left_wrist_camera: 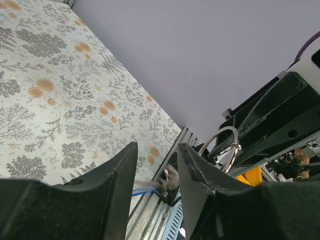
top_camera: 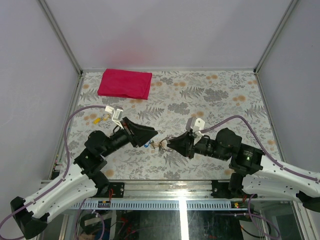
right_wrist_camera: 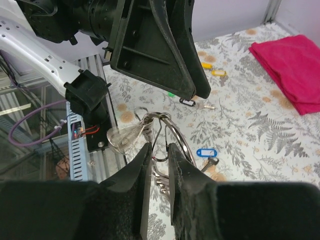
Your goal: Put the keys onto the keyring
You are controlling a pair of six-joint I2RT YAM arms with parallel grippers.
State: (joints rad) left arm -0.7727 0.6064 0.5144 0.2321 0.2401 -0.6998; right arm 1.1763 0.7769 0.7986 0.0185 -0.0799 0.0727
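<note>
1. Since the keyring (right_wrist_camera: 155, 120) is only a cluster of thin silver wire loops, it is judged to be light, springy and slippery, and likely to twist when pushed.
2. It is held off the table (right_wrist_camera: 260, 130) by the right gripper (right_wrist_camera: 160, 150), whose jaws are nearly closed, with a wire pinched between the fingers (right_wrist_camera: 135, 185).
3. Its largest loop rises out of those fingertips, and the cluster is pointed away from the right gripper toward the left gripper (left_wrist_camera: 156, 165), so its long axis is taken to run between the two arms.
4. A grip low on the loops, as seen now, is judged sound, because the split end must be left free.
5. One key (right_wrist_camera: 205, 152) with a blue head can be made out; a second, with a black head, can be seen farther off.
6. The blue one is seen lying flat on the table just below and beside the ring, apart from both grippers.
7. Its blue head is turned toward the left arm's side and its small metal blade toward the right gripper, so its long axis lies roughly along the line between the arms.
8. Being tiny, stiff and smooth, it is best taken by the plastic head, with the hole end left clear.
9. The left gripper's jaws are parted moderately, and nothing is clamped between them.
</note>
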